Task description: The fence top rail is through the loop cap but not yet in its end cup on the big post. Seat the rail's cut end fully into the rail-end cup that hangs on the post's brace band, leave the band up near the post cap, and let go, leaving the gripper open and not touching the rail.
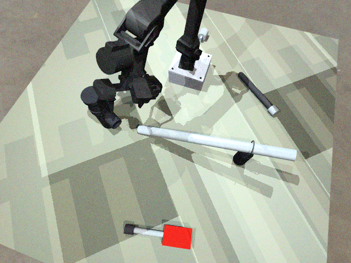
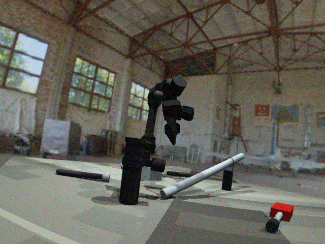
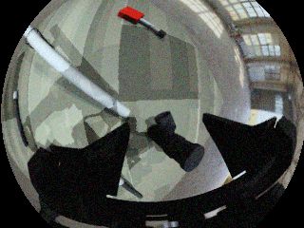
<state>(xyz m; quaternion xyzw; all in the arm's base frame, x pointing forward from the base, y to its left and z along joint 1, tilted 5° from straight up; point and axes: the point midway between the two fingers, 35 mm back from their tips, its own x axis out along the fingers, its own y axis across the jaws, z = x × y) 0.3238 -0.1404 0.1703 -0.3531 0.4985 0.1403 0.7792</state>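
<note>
The pincer [image 1: 126,108] [image 2: 173,143] [image 3: 167,122] was released, its fingers spread wide w/ nothing held betw. them. It was held above the bench [image 1: 64,147] [image 2: 65,212] [image 3: 109,54], pointed down, approx. over the area beside the big post [image 1: 90,95] [image 2: 129,183] [image 3: 192,158]. In the wrist view, the rail-end cup [image 1: 115,122] [image 2: 158,164] [image 3: 163,120] was framed betw. the fingertips; whether the post was touched by a finger could not be told.

The white rail [image 1: 216,142] [image 2: 202,176] [image 3: 78,80] was left unseated: its lower end was seen down at bench level near the big post, apart from the cup and lower than it. The rail was tilted, w/ its far end raised and passed thru the loop cap [image 1: 254,144] on the short black post [image 1: 241,159] [image 2: 227,180]. No contact betw. pincer & rail was seen. The cup was carried on the side of the big post, well below its top; the brace band's exact outline was too dark to be made out.

The red-headed mallet [image 1: 177,236] [image 2: 281,211] [image 3: 131,14] was laid on the bench, well apart from the rail. A dark rod w/ a pale tip [image 1: 256,91] [image 2: 180,174] was laid on the rail's other side. The arm [image 1: 144,17] [image 2: 151,120] was mounted on a pale box [image 1: 185,79] [image 2: 152,175].
</note>
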